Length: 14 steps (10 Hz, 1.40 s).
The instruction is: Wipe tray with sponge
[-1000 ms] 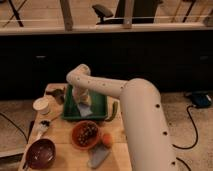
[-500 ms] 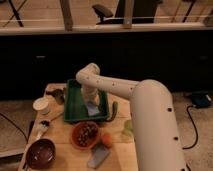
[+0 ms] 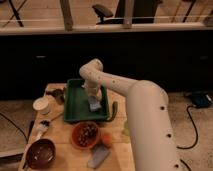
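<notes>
The dark green tray [image 3: 75, 106] lies on the wooden table, at its far middle. My white arm reaches over from the right and bends down into the tray. My gripper [image 3: 94, 99] points down over the tray's right half. It is shut on the small pale blue sponge [image 3: 95, 106], which presses on the tray floor near the right rim.
A white cup [image 3: 41, 105] and a dark object [image 3: 59, 95] sit left of the tray. In front are an orange-brown bowl [image 3: 86, 134], a dark bowl [image 3: 41, 152], a grey block [image 3: 99, 156], an orange fruit [image 3: 106, 140] and a brush [image 3: 42, 127]. A green vegetable [image 3: 115, 111] lies at the tray's right.
My gripper has slid the sponge from the tray's middle to its right half and a little toward the near rim. The tray has shifted slightly right; the dishes have stayed put.
</notes>
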### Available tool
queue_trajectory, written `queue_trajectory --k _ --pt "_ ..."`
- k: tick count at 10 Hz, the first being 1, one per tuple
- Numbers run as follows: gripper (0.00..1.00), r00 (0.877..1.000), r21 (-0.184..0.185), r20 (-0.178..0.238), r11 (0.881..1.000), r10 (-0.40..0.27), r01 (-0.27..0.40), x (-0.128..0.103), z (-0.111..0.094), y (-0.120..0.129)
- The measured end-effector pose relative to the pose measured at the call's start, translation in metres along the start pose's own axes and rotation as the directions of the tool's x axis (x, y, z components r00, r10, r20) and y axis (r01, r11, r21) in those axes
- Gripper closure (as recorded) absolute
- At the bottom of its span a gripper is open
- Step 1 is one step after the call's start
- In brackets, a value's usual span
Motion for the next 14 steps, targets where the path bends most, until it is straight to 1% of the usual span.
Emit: queue_trajectory --k 1,2,3,5,7,9,14 --pt "1.00 1.000 -0.002 0.011 1.000 -0.018 0.018 -0.004 0.002 -0.007" --pt "1.00 0.998 0.001 0.031 0.999 -0.053 0.053 -0.012 0.004 -0.022" --pt "1.00 0.996 0.002 0.048 0.997 -0.073 0.073 -0.017 0.005 -0.027" --pt "1.00 0.989 -0.008 0.088 0.993 -0.119 0.120 -0.025 0.007 -0.029" --pt "1.00 0.979 -0.001 0.121 0.987 -0.162 0.163 -0.037 0.010 -0.038" --pt "1.00 0.980 -0.007 0.123 0.987 -0.159 0.161 -0.035 0.010 -0.034" --pt "1.00 0.980 -0.007 0.124 0.987 -0.158 0.160 -0.036 0.011 -0.034"
